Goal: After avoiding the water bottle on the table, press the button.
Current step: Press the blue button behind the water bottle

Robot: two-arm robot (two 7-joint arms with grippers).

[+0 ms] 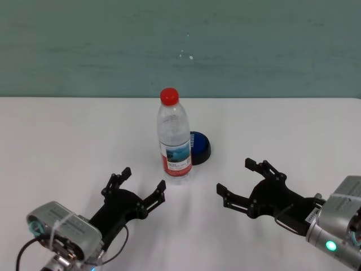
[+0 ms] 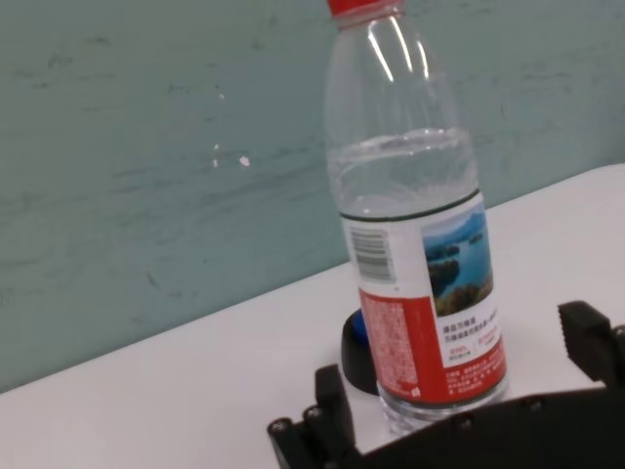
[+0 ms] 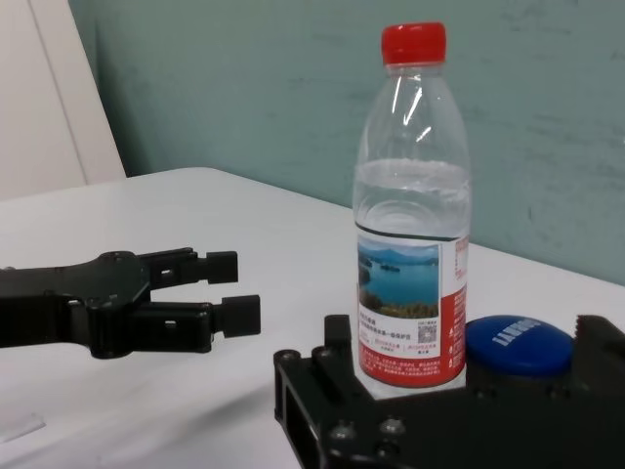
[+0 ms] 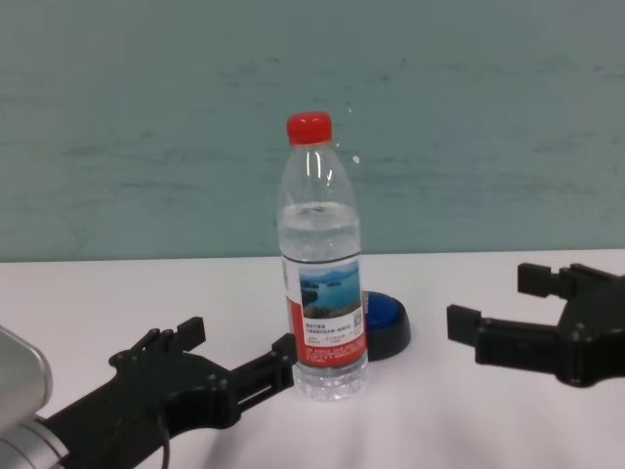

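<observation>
The water bottle (image 1: 174, 135), clear with a red cap and a lake label, stands upright mid-table. The blue button (image 1: 201, 148) on a black base sits just behind it to the right, partly hidden by it. My left gripper (image 1: 144, 179) is open and empty, near the table's front, left of the bottle and apart from it. My right gripper (image 1: 236, 176) is open and empty, to the bottle's front right. In the chest view the bottle (image 4: 322, 283) stands between the left gripper (image 4: 239, 342) and the right gripper (image 4: 491, 298), with the button (image 4: 389, 322) behind it.
The white table (image 1: 67, 135) stretches wide on both sides of the bottle. A teal wall (image 1: 180, 45) runs behind its far edge. In the right wrist view the button (image 3: 518, 342) lies beside the bottle (image 3: 410, 244), with the left gripper (image 3: 229, 293) farther off.
</observation>
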